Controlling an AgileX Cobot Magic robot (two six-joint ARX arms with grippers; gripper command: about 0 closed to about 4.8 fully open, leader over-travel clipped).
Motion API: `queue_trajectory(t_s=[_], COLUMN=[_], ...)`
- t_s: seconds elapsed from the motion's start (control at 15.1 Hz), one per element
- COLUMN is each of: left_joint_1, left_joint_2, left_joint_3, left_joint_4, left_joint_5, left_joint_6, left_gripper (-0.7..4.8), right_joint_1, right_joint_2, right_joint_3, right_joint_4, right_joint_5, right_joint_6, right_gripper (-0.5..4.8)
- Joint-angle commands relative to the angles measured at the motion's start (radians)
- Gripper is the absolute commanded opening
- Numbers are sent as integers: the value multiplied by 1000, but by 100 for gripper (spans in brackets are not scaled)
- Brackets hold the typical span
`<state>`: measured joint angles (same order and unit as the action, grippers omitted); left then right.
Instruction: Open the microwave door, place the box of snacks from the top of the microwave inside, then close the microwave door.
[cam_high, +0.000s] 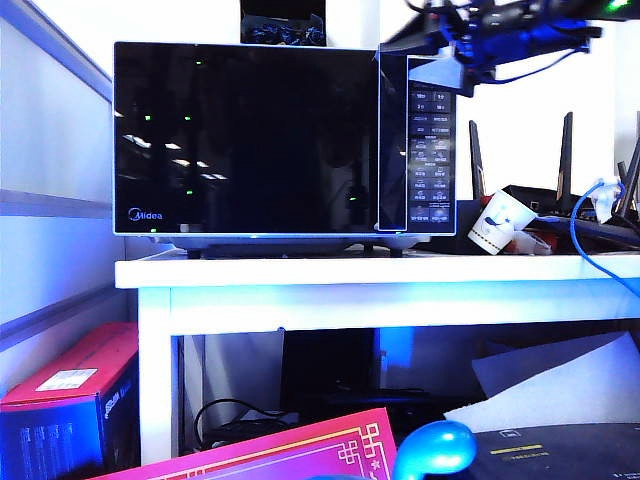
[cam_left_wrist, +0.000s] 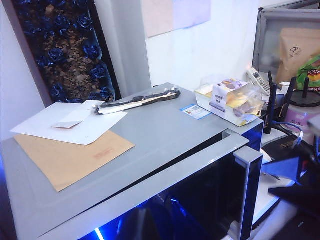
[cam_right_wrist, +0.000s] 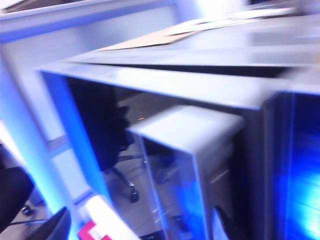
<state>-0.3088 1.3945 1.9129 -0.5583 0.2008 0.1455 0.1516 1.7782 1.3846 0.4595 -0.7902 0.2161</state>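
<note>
Here's the microwave (cam_high: 285, 140), a big black box with silver trim, sitting square on the white table (cam_high: 380, 272). The microwave door (cam_high: 245, 135) is a wide, glossy black pane throwing back room lights. Its small blue "Midea" logo sits at about 7 o'clock on the glass, and that's the one word that reads clearly. The silver-edged handle strip (cam_high: 392, 140) runs down the 3 o'clock side, right against the button panel (cam_high: 432, 150), whose legends are too small to make out. From the left wrist view there's a thin dark gap along the door's top edge, so it looks a crack ajar.

Now the box of snacks (cam_left_wrist: 230, 100). It's a pale, crinkly, clear-topped pack in white and yellow, up on the microwave's roof at the end above the handle. It wears a small white label with dark print too fine to read. A blue card (cam_left_wrist: 195, 111) lies just beside it, and a brown envelope (cam_left_wrist: 70, 157) rests at the other end.

The right gripper (cam_high: 468, 62) hovers at 1 o'clock of the microwave, just above the panel's top corner. Its jaws are spread wide with nothing in them. The left gripper isn't showing in any view, so I can't tell its state.
</note>
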Motion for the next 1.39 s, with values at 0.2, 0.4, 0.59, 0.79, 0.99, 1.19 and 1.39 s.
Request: queue_trajectory(t_s=[0.2, 0.4, 0.59, 0.79, 0.99, 1.19, 1.39], left_joint_1=[0, 0, 0, 0, 0, 0, 0], left_joint_2=[-3, -3, -3, -3, -3, -3, -3], left_joint_3=[3, 3, 3, 3, 3, 3, 4], left_joint_4=[6, 6, 6, 6, 6, 6, 6], left_joint_5=[4, 4, 4, 3, 3, 3, 3], left_joint_6=[5, 4, 4, 4, 4, 4, 4], left_gripper=[-5, -5, -5, -5, -5, -5, -5], right_joint_1=[21, -2, -19, -19, -19, -19, -19], right_joint_2=[-1, -5, -19, -22, -22, -27, -29], right_joint_3=[5, 5, 5, 5, 5, 4, 4], right_joint_4=[17, 16, 9, 9, 8, 9, 9], right_joint_5=[-90, -203, -291, -373, -456, -521, -586], right_joint_6=[41, 111, 152, 201, 265, 312, 359], right_gripper=[369, 369, 369, 368, 368, 368, 368])
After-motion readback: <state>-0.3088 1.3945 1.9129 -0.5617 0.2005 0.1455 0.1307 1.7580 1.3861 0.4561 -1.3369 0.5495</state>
